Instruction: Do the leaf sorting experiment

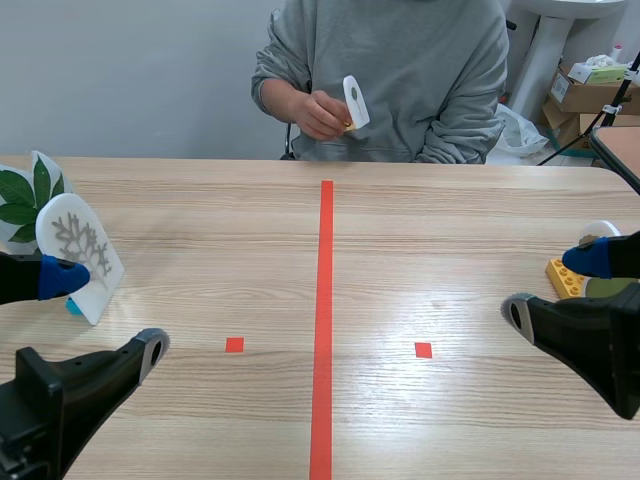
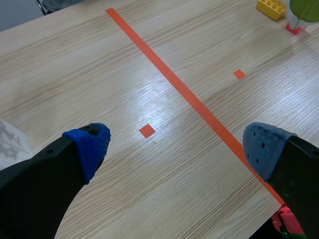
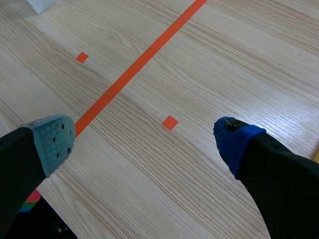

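- Grey-leaf card: white w/ rounded top and a grey branching leaf print. It stood upright but leaning back a bit, on a small blue base near the table's left edge.
- Green-leaf card: white w/ dark green leaves, upright, just behind the grey-leaf card and partly covered by it.
- Held card: white and rounded w/ a small dark mark and a yellowish base. It was off the table in the person's hand, at the far side.
- Yellow block: studded, lay near the right edge.
- Red-base card: green leaf on white, stood just beside the yellow block.
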Motion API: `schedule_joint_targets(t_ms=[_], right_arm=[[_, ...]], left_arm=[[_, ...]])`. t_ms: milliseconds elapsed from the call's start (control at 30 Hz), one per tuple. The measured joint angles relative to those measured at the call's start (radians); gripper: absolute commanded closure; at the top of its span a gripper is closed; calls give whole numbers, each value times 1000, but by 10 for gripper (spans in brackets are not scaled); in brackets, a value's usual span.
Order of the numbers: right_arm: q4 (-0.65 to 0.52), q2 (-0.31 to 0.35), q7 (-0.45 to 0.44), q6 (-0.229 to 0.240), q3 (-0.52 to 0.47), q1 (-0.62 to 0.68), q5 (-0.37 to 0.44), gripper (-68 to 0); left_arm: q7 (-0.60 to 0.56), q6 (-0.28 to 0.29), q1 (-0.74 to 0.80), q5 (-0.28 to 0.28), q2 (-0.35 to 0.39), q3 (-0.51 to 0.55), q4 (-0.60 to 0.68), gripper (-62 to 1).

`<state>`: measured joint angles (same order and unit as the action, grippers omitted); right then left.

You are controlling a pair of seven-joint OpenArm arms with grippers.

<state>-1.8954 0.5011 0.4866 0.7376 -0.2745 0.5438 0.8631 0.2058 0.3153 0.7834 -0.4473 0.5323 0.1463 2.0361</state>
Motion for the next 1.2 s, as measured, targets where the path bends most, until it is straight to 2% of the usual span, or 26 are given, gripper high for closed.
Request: schedule_joint_targets(t_ms=[1200], right_arm=[[0,0,0,0,0,0,0,-569]], left_arm=[[-23,0,0,0,0,0,-1,-568]])
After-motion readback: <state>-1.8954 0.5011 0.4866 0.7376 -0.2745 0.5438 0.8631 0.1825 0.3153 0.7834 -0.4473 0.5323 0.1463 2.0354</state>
